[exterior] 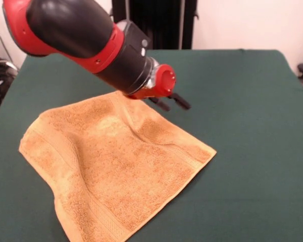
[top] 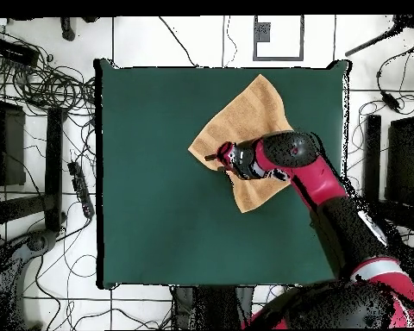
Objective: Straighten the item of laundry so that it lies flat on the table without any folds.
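Note:
The orange-tan towel (exterior: 116,166) lies spread on the dark green table (exterior: 247,101), turned like a diamond. It is mostly flat, with a raised crease running from its far edge toward the right corner. My gripper (exterior: 171,103) hangs just above the towel's far edge, its two black fingers apart and empty. In the overhead view the towel (top: 249,116) lies at the table's (top: 150,181) upper right, with the gripper (top: 213,159) at its left corner. The arm hides part of the towel there. No white tag shows.
The towel's near corner reaches the table's front edge in the front view. In the overhead view, cables (top: 47,82) and black stands (top: 53,164) lie on the floor left of the table, and more gear (top: 392,164) stands to its right.

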Robot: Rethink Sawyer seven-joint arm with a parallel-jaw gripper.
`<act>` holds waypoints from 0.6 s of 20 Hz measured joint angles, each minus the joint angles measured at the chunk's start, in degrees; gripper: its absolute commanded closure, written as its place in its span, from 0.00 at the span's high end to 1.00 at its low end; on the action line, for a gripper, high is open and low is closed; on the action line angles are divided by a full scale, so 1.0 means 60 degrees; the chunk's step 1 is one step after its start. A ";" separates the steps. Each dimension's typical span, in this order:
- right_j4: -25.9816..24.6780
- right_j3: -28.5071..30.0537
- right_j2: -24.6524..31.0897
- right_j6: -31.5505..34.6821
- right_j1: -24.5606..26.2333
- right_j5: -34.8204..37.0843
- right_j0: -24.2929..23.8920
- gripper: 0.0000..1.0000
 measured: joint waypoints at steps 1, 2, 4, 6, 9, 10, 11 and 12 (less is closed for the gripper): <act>-0.0016 -0.0006 -0.0001 0.0000 -0.0011 -0.0002 0.0036 1.00; -0.0070 -0.0030 -0.0004 0.0000 -0.0010 -0.0002 0.0073 1.00; -0.0218 -0.0104 -0.0003 0.0000 0.0005 0.0000 0.0134 1.00; -0.0604 -0.0275 -0.0003 0.0000 0.0046 0.0000 0.0209 1.00; -0.1122 -0.0537 -0.0001 0.0000 0.0118 0.0002 0.0250 1.00; -0.1303 -0.0650 -0.0006 0.0000 0.0156 0.0002 0.0254 1.00; -0.1454 -0.0779 -0.0004 0.0000 0.0213 0.0002 0.0253 1.00; -0.1630 -0.0948 -0.0006 0.0000 0.0307 0.0002 0.0253 1.00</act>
